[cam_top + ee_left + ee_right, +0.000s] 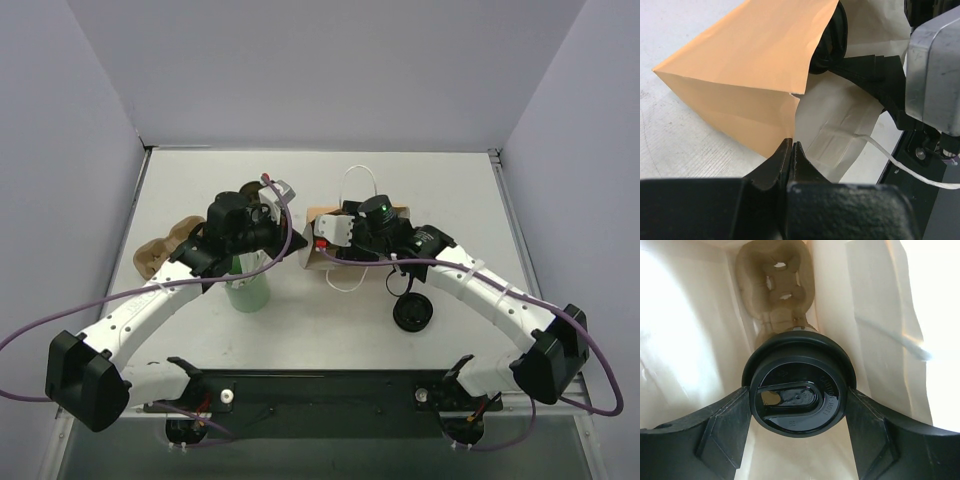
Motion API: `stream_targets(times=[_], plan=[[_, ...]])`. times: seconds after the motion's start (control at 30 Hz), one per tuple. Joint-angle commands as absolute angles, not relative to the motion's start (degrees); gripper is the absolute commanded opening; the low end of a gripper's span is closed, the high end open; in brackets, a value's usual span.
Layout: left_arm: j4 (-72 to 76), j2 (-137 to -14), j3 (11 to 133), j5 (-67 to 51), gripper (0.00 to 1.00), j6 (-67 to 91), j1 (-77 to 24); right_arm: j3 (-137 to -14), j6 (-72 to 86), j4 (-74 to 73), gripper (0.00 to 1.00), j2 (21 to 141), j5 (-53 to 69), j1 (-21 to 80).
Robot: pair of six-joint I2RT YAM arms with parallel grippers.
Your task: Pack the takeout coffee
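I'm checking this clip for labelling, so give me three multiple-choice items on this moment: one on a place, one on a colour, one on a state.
1. Where is the small round black paper cup with its black plastic lid?
A. inside the brown paper bag
B. on the bare table
C. stacked in another cup

2. What colour is the round paper cup standing under the left arm?
A. red
B. pale green
C. blue

3. How do the left jaws stand?
A. wide open
B. shut on the bag's edge
C. shut on a cup

Answers:
1 A: the right wrist view shows it between the right jaws, with the bag's walls around it.
2 B: the top view shows it pale green.
3 B: the left wrist view shows the tips meeting on the bag's edge.
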State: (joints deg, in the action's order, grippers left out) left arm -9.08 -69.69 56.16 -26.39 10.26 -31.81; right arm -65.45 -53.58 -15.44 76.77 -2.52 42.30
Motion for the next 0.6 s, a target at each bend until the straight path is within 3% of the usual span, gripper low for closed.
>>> stream_targets(times=[0.0, 0.57], plan=[[-2.48, -67.24, 54.41, -27.77, 0.0, 12.12, -31.64, -66.01, -59.58, -17.14, 0.54, 77.52, -1.67, 41.22], [5.36, -69.08, 52.65, -26.8, 0.0, 18.37, -31.64, -63.9, -64.95, -13.98, 0.5, 79.72, -0.44, 39.73]])
